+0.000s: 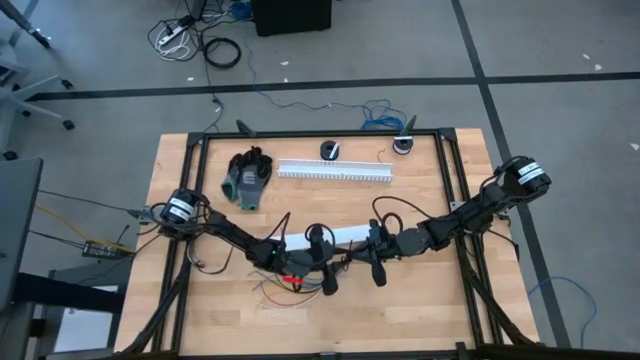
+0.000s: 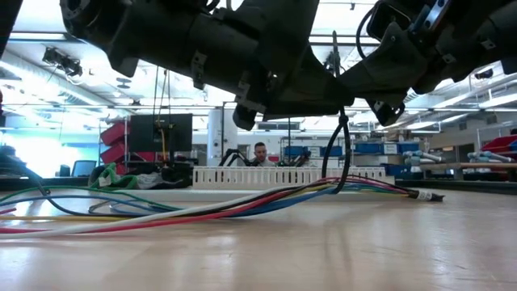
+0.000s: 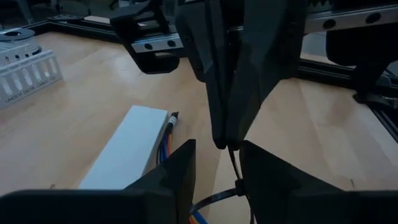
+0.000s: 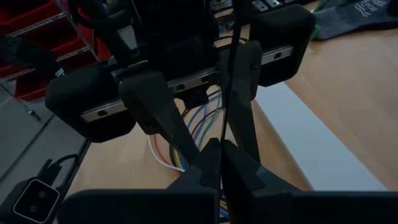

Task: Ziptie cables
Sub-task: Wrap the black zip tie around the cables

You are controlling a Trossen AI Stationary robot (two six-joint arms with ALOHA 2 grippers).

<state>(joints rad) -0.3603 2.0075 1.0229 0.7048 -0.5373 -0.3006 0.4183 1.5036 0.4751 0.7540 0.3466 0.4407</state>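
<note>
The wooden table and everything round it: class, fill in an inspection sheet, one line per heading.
Surface: wooden table, black frame round it.
Job's things: coloured cables lie mid-table; a black zip tie rises from them.
Clutter: glove, slotted duct, white cover, two small round things.
Claws: right claw shut on the zip tie; left claw at the tie, facing it.
Cables: blue cable on the floor beyond the table.
Surroundings: a person far behind.

Both arms are dark, nearly black, built of chunky rounded links with thick black cabling looped alongside. The left gripper [image 4: 186, 134] carries a silver rail with small screws above its tapered matte fingers; the right gripper [image 3: 227, 134] shows the same rail and wedge-shaped fingers.
</note>
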